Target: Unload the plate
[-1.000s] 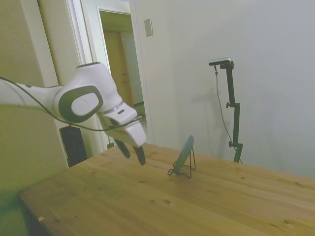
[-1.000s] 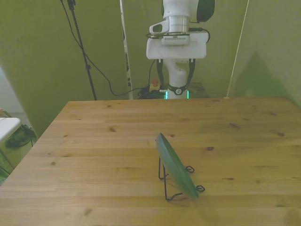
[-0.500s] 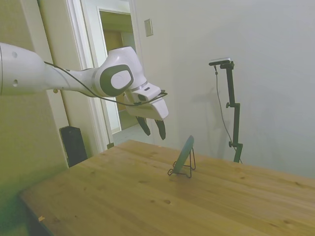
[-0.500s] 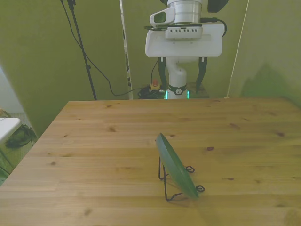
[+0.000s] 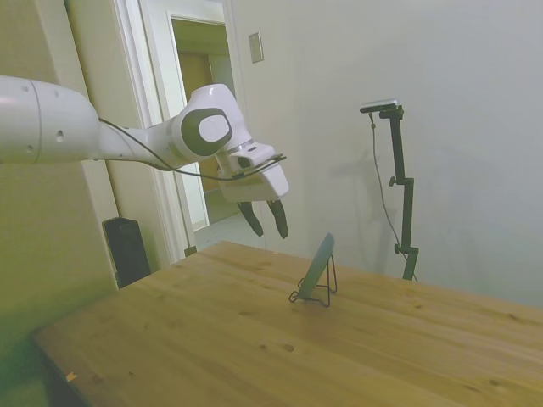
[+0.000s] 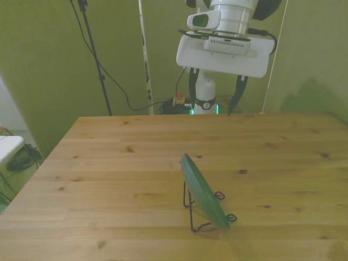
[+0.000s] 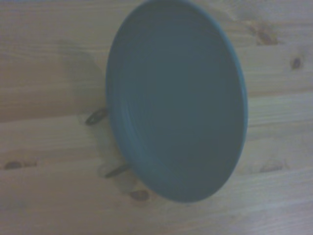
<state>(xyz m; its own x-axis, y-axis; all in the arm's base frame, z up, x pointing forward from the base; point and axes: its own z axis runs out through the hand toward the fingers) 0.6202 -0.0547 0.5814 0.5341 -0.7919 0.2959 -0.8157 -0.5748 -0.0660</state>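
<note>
- One plate stood on edge in one black wire stand on the desk, tilted back rather than fully upright.
- In the side view the plate showed edge-on as a thin slanted strip, its long axis running from the stand up and away from the gripper.
- In the front view its top edge leaned toward the left side of the desk and its lower edge sat in the stand's hooks.
- The wrist view showed the plate as a broad oval with a raised rim, its hollow face turned toward the gripper; that view was soft and dim.
- One gripper hung in the air above the far edge of the desk, well apart from the plate, its two dark fingers spread and holding nothing.
- Much of the stand showed in the side and front views; its back legs, hooks and feet could be made out.
</note>
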